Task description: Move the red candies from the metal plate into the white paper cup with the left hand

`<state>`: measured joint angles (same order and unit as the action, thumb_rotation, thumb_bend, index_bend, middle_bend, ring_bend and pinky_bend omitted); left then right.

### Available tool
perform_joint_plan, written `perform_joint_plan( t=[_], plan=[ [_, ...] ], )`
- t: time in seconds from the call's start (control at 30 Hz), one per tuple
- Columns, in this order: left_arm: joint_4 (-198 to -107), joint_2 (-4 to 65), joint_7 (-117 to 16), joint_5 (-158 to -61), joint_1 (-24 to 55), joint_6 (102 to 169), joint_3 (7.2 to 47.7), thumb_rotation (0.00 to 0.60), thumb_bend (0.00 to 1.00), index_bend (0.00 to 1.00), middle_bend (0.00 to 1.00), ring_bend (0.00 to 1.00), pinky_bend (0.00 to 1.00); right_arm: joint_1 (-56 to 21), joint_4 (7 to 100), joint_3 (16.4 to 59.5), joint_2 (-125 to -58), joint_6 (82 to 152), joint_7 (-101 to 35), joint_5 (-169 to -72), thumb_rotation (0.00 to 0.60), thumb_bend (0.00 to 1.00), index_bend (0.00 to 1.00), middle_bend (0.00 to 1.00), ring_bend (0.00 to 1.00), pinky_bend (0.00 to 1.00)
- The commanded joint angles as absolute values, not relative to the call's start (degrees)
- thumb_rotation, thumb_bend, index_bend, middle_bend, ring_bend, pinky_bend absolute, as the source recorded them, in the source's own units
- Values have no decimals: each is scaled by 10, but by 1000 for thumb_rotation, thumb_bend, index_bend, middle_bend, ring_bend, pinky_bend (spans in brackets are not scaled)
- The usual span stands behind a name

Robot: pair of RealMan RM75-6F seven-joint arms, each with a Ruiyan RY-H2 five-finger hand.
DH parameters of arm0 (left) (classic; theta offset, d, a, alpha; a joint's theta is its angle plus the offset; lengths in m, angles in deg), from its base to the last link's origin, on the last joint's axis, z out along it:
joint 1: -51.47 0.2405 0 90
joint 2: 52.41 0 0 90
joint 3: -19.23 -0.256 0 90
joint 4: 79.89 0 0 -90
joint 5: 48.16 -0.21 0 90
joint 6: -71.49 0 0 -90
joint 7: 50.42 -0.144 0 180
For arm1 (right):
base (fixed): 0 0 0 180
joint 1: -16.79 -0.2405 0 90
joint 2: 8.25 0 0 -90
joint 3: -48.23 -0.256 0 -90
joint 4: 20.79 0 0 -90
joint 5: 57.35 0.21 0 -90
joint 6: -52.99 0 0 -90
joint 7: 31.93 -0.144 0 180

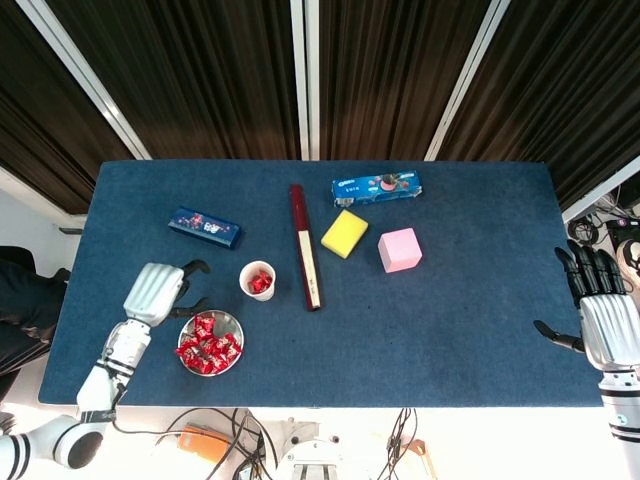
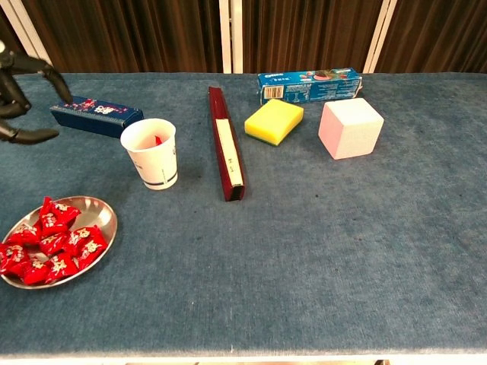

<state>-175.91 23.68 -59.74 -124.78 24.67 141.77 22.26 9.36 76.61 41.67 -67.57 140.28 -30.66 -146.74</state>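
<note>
A metal plate [image 1: 233,325] [image 2: 106,215] near the table's front left holds several red candies [image 1: 208,345] [image 2: 52,245]. The white paper cup [image 1: 258,281] [image 2: 151,154] stands just beyond it, with red candy [image 1: 261,284] showing inside. My left hand [image 1: 158,291] [image 2: 21,97] hovers left of the plate and cup, fingers spread, holding nothing. My right hand [image 1: 602,310] is off the table's right edge, fingers apart and empty; the chest view does not show it.
A dark blue box [image 1: 204,226] [image 2: 96,115] lies behind the cup. A long maroon box [image 1: 305,245] [image 2: 225,142] lies right of the cup. Further right are a yellow sponge [image 1: 344,233], a pink cube [image 1: 400,250] and a blue cookie box [image 1: 376,187].
</note>
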Motion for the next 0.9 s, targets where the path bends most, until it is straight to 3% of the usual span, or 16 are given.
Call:
perform_joint_plan(
  t=[0.03,0.3,0.9],
  plan=[
    [-1734,245,-594,-1267,263,1411,190,565,220,393,965,860,747,91,768,417,-676,1400,-306,-1469,600,164,0,63,0,4],
    [-1706,276,-640,-1276,261,1377,169,571,225,407,966,860,747,95,771,420,-675,1404,-304,-1471,600,165,0,63,0,4],
    [-1674,299,-684,-1238,255,1333,179,600,225,447,965,862,747,102,770,424,-675,1412,-307,-1470,600,164,0,63,0,4]
  ],
)
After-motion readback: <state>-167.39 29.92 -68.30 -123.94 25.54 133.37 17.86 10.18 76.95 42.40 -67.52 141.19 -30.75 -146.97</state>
